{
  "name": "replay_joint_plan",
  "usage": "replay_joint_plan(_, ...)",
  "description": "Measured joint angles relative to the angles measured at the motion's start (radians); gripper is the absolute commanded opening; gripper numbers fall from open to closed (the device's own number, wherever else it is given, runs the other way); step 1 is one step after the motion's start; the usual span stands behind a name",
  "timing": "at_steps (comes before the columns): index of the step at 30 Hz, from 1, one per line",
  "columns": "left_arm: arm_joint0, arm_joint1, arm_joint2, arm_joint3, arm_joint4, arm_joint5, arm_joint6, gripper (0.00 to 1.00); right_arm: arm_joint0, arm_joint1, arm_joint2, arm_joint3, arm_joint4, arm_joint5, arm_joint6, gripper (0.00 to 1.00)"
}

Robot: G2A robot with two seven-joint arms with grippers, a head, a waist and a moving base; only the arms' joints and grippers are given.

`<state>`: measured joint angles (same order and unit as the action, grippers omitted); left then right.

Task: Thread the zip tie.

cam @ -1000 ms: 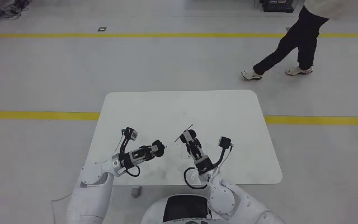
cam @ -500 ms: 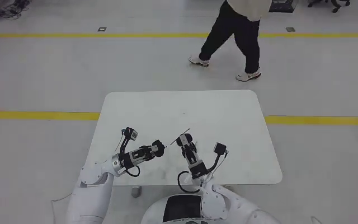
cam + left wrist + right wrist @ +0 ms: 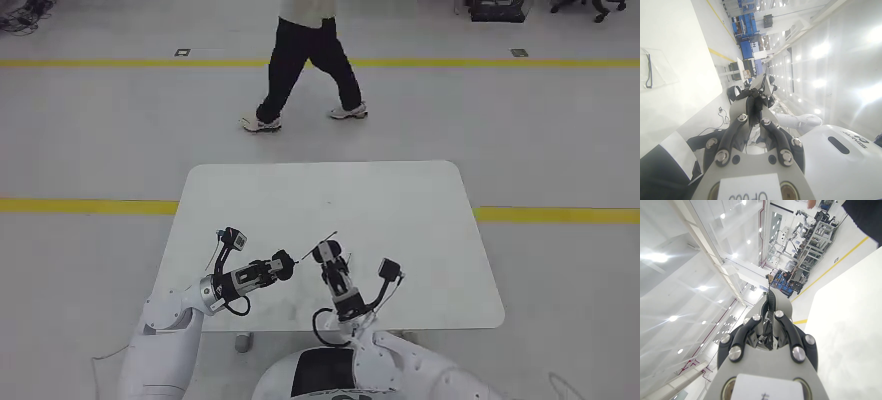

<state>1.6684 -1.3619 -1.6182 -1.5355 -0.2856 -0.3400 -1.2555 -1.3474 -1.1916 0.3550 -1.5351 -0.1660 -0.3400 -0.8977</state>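
the white table (image 3: pixel 420 200) lay under both my arms, and on it, off to the side in my left wrist view, sat a clear bag (image 3: pixel 662 75) with a thin black cord (image 3: pixel 649 70) inside, well apart from my grippers; a yellow line (image 3: pixel 90 206) ran across the floor on either side of the table

the zip tie (image 3: pixel 308 256) was up in the air over the near middle of the table, a thin dark strip; its long axis slanted across the table, one end pointing toward my left gripper (image 3: pixel 288 264) and the near edge, the other pointing away toward the far right

my right gripper (image 3: pixel 323 249) was clamped on the tie partway along it, so the strip crossed its tip and stuck out on both sides; in my right wrist view a fine dark end showed just past the closed fingertips (image 3: pixel 772 298)

my left gripper was pinched tight too, with a small black piece (image 3: pixel 753 92) caught at its tip; i could not tell whether that piece belonged to the tie; the tie's nearer end sat just beside that tip, and the two grippers were near each other, tips turned inward
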Motion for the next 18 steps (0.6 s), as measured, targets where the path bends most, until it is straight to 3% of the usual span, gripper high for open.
replay_joint_plan(18, 0.0, 0.0, 0.0, 0.0, 0.0, 0.0, 0.0, 0.0, 0.066, 0.005, -0.089, 0.022, 0.032, 0.0, -0.051, 0.0)
